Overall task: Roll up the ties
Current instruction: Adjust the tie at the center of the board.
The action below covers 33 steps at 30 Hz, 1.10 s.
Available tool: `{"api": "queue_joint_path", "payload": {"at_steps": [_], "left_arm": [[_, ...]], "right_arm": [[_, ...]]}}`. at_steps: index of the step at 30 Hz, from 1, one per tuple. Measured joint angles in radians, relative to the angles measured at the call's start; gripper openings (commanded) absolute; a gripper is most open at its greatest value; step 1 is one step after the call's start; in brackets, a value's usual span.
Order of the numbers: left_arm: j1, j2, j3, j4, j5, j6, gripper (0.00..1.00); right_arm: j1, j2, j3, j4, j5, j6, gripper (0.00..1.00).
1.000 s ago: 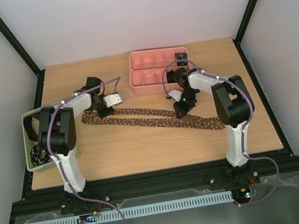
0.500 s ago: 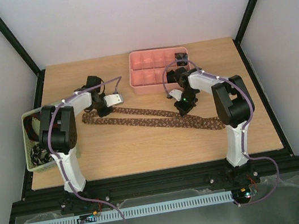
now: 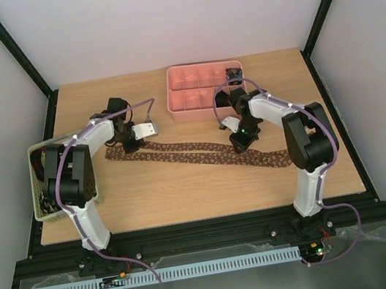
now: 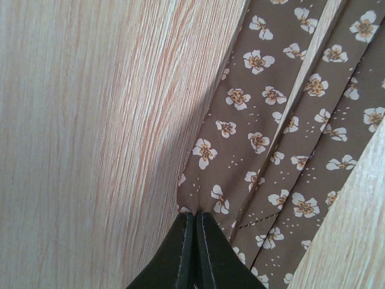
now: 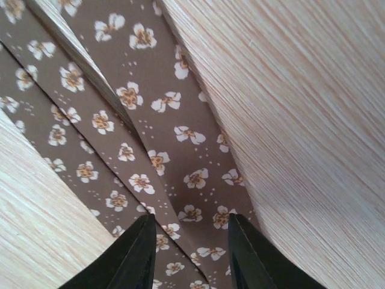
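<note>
A brown floral tie [image 3: 202,152] is lying folded double across the bench [image 3: 186,190], running from left of centre down toward the right. The left gripper [image 4: 194,218] is sitting near the tie's left end. Its jaws are pressed together and appear to be pinching a thin bite of the fabric's edge. The right gripper [image 5: 191,224] is poised over the tie's middle, its jaws standing apart with cloth lying flat between them, ungripped.

The likely trouble is that the left pinch is catching very little cloth. It may be slipping free once rolling begins, or holding only one layer so the strips are splaying. The right jaws, if closing off-centre, risk bunching the tie rather than pinning it.
</note>
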Motion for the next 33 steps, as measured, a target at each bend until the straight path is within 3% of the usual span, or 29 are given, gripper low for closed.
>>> {"api": "queue_joint_path", "payload": {"at_steps": [3, 6, 8, 20, 25, 33], "left_arm": [[0.0, 0.0, -0.006, 0.0, 0.002, -0.001, 0.02], [0.0, 0.0, -0.009, 0.001, 0.002, -0.001, 0.02], [0.001, 0.0, -0.009, 0.001, 0.002, -0.001, 0.02], [0.029, -0.004, -0.008, -0.004, 0.009, 0.0, 0.02], [0.044, -0.029, -0.008, -0.047, 0.037, 0.008, 0.02], [0.047, -0.046, -0.008, -0.164, 0.103, 0.049, 0.03]], "right_arm": [[0.0, 0.014, -0.007, 0.006, 0.014, 0.001, 0.35], [0.0, 0.044, -0.007, 0.02, 0.022, 0.001, 0.18], [0.0, 0.05, -0.004, 0.026, 0.027, -0.001, 0.16], [0.001, 0.008, -0.008, 0.014, 0.053, -0.023, 0.08], [0.001, -0.072, -0.076, 0.021, 0.06, -0.028, 0.02], [0.001, -0.121, -0.224, 0.111, 0.085, -0.045, 0.02]]}}
